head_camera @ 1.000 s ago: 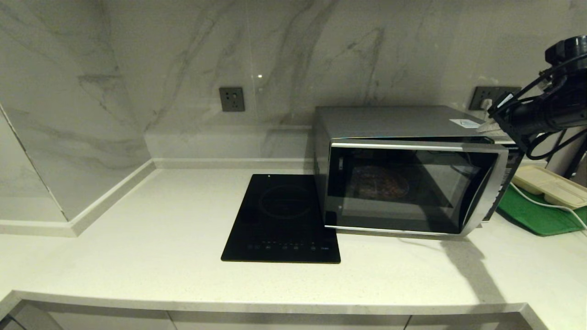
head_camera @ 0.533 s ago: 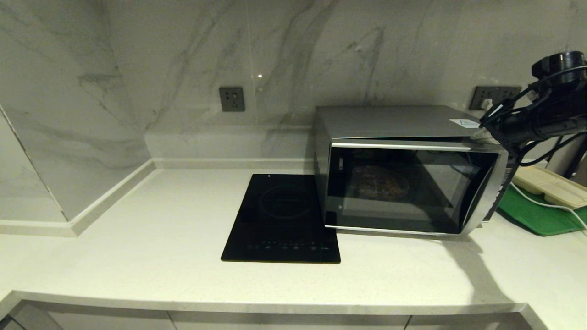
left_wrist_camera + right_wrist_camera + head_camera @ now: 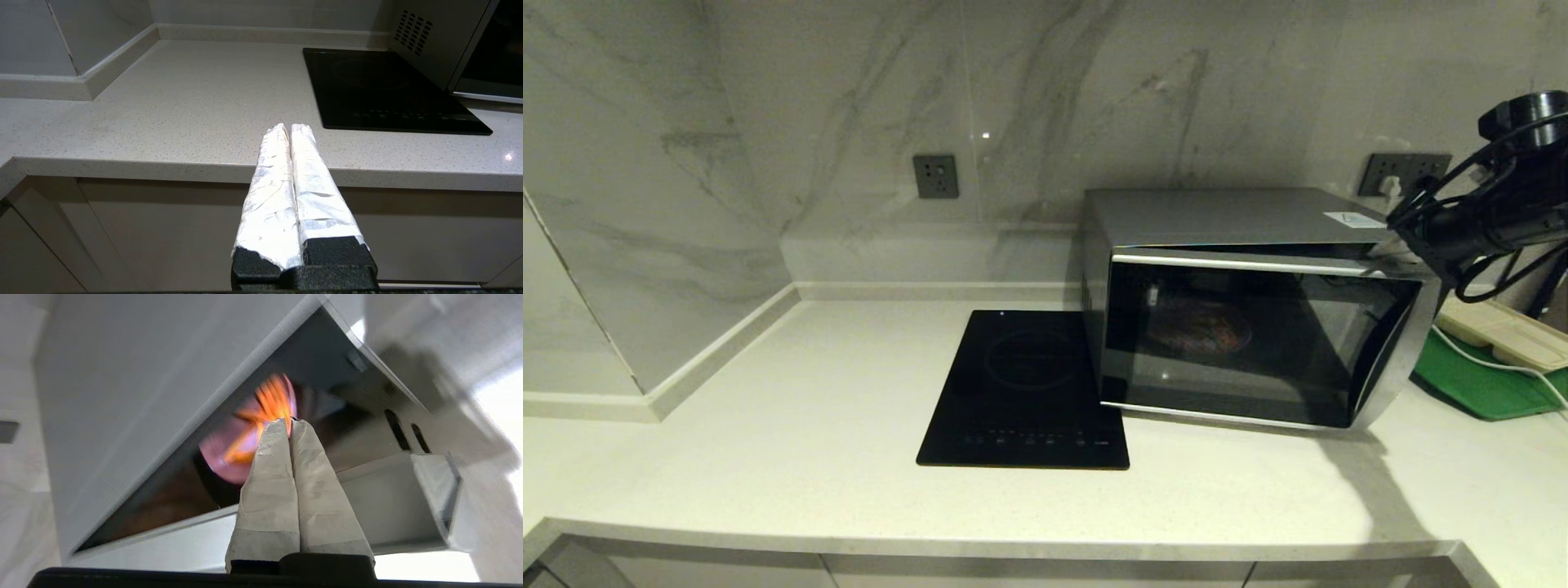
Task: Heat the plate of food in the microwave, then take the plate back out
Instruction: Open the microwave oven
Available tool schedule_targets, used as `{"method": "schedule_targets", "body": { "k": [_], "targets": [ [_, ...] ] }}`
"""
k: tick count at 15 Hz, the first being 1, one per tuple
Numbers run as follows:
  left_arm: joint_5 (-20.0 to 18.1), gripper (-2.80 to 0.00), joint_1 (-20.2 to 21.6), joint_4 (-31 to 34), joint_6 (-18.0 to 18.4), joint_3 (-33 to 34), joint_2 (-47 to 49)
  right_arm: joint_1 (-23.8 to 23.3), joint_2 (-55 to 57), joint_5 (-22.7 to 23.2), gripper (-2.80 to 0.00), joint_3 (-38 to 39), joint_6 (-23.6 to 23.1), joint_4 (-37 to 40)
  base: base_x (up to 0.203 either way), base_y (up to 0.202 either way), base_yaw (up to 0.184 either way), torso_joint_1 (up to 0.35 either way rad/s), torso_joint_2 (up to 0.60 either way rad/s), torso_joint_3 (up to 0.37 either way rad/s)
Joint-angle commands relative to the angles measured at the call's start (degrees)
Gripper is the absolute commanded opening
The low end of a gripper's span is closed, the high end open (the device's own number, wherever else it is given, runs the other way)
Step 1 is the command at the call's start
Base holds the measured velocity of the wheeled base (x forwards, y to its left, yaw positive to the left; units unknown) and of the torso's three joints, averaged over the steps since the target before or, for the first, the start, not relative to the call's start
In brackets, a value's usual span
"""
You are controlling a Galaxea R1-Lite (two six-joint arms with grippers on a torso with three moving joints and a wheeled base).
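The plate of food (image 3: pixel 1199 328) sits inside the microwave (image 3: pixel 1241 302), on the oven floor behind the dark glass; in the right wrist view it shows as a lilac disc with orange sticks (image 3: pixel 249 445) seen through the gap at the door's free side. It is in there because heating needs the cavity closed around it, and the microwave door (image 3: pixel 1250 339) stands only a little ajar, swung out at its right edge, so by my reading the step in hand is working that door, either pulling it wider or pressing it home. The microwave stands toward the back right of the worktop (image 3: pixel 849 392), its left side just beside the black induction cooktop (image 3: pixel 1025 392), with a green tray (image 3: pixel 1478 380) carrying a beige compartment tray (image 3: pixel 1503 331) near the right edge

The right pincer (image 3: pixel 291 421) is clenched, fingers pressed together and grasping nothing, pointed at the door gap by the oven's upper right corner; whether it touches the door I cannot tell. The left pincer (image 3: pixel 291 126) is likewise clenched and empty, parked off the worktop's front edge
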Motion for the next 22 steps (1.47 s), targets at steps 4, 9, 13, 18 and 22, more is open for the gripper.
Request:
{"method": "schedule_targets", "body": {
  "k": [4,9,13,18,22],
  "targets": [
    [0.02,-2.80,0.00,0.03,-0.05,0.02,0.00,-0.11,-5.56,0.07,-2.80,2.30,-2.33,13.41,0.000,0.000,0.000,0.000,0.00,0.000],
    [0.02,-2.80,0.00,0.03,-0.05,0.02,0.00,0.34,-15.83,1.65,-2.80,15.64,-11.72,14.28,0.000,0.000,0.000,0.000,0.00,0.000],
    [0.02,-2.80,0.00,-0.03,-0.05,0.02,0.00,1.28,-20.26,4.23,-2.80,20.89,-15.71,14.31,0.000,0.000,0.000,0.000,0.00,0.000],
    [0.02,-2.80,0.00,0.00,-0.05,0.02,0.00,9.53,-26.28,8.25,-2.80,27.15,-28.13,17.42,0.000,0.000,0.000,0.000,0.00,0.000],
    [0.02,-2.80,0.00,0.03,-0.05,0.02,0.00,22.19,-26.59,8.02,-2.80,28.81,-29.68,17.80,0.000,0.000,0.000,0.000,0.00,0.000]
  ]
}}
